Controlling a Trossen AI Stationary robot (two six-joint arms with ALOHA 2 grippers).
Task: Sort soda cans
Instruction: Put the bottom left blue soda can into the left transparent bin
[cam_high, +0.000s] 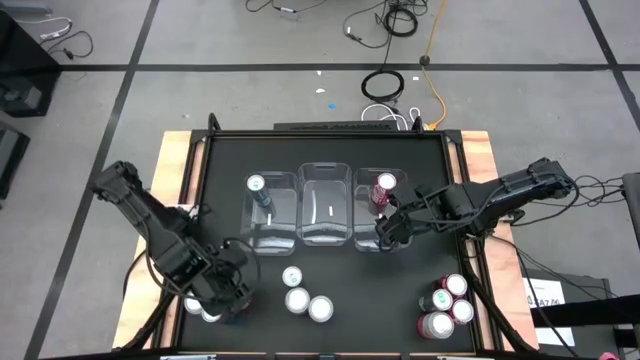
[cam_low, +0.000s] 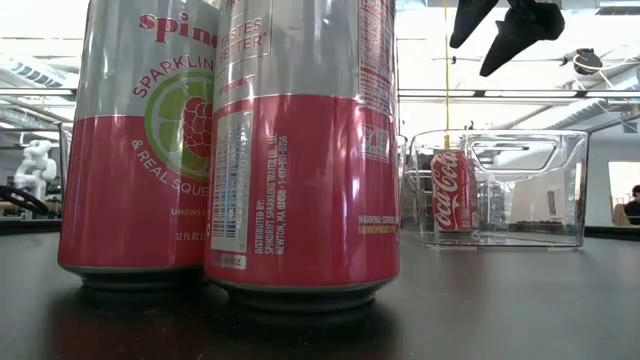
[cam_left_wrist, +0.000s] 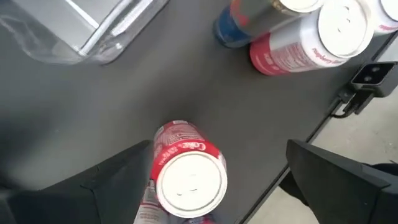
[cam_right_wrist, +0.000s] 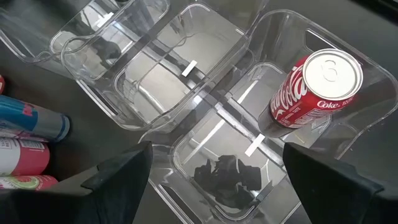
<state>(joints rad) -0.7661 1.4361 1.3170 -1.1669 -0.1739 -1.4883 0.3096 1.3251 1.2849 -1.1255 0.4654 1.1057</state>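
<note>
My left gripper (cam_high: 222, 298) (cam_left_wrist: 219, 148) hangs open near the table's front left corner, pointing down. Its fingers stand on either side of an upright red Coke can (cam_left_wrist: 189, 174) and above it, the can nearer one finger. Another can (cam_high: 194, 305) stands close by. My right gripper (cam_high: 386, 232) (cam_right_wrist: 217, 150) (cam_low: 505, 35) hangs open over the right clear bin (cam_right_wrist: 348, 143), where a red Coke can (cam_right_wrist: 317, 87) (cam_low: 453, 190) stands upright. A teal can (cam_high: 257, 185) stands in the left bin (cam_high: 272, 235). Pink and blue cans (cam_high: 300, 298) stand at the front centre.
The middle bin (cam_high: 325, 235) stands between the other two. Several red and pink cans (cam_high: 446, 303) cluster at the front right. Two pink cans (cam_low: 300, 150) stand right before the low camera. The table's front edge (cam_left_wrist: 298, 149) runs close to the left gripper.
</note>
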